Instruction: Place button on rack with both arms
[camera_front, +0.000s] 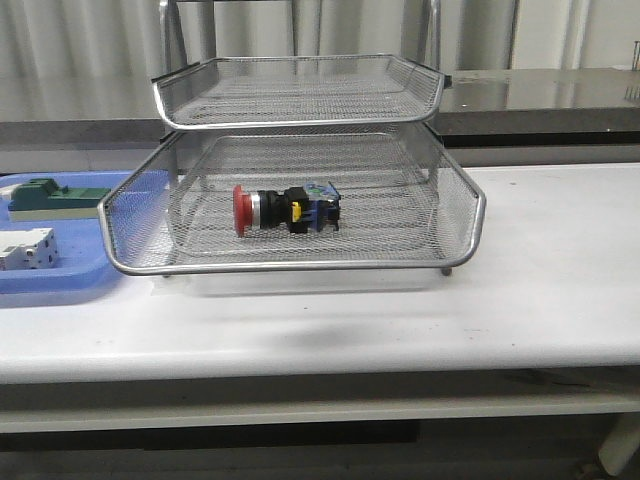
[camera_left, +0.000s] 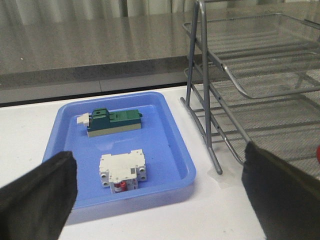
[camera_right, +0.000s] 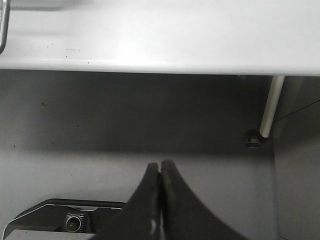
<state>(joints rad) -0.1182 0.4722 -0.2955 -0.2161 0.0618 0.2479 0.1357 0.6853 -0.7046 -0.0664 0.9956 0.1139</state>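
**A:** Where did the button lie?

**B:** On its side in the lower visible tier of the rack, red head pointing toward the blue tray, black body toward the rack's far side. Only the front view showed it whole; the left wrist view caught just a red sliver at the picture's edge, beside the rack's wire.

**A:** And the tray?

**B:** On the white desk, just beside the rack. The front view cut it off, showing only parts of the green block and white block. The left wrist view showed the tray complete, both blocks lying apart inside it.

**A:** The pincers?

**B:** Neither appeared in the front view. The left pincer stood spread wide, empty, above the desk near the tray and the rack's leg. The right pincer was pressed together on nothing, hanging well away from the rack, out past the desk's edge, with floor and a desk leg behind it.
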